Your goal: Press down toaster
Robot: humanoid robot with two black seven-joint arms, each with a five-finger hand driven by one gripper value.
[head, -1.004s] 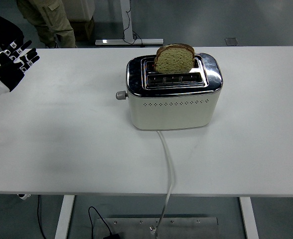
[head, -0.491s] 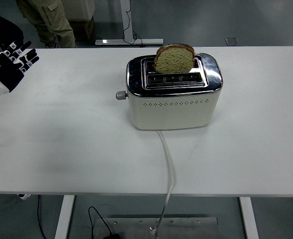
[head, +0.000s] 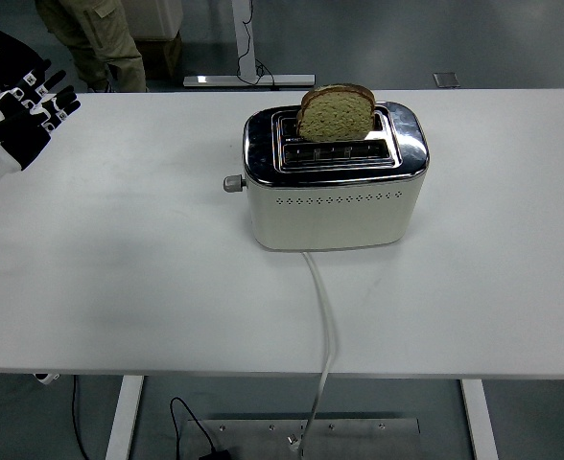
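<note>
Upward and a little toward the frame's top, the left robot hand (head: 21, 120) has drifted at the upper left, fingers spread and holding nothing, well apart from the toaster (head: 334, 177). That toaster sits at centre on the white worktop (head: 119, 278), a bread slice (head: 335, 111) standing tall in its rear slot, its cord (head: 322, 326) trailing to the near edge. Its lever knob (head: 231, 183) juts from the left end: small, stiff, likely spring-loaded, best pushed straight down from above. Steel casing looks slippery.
</note>
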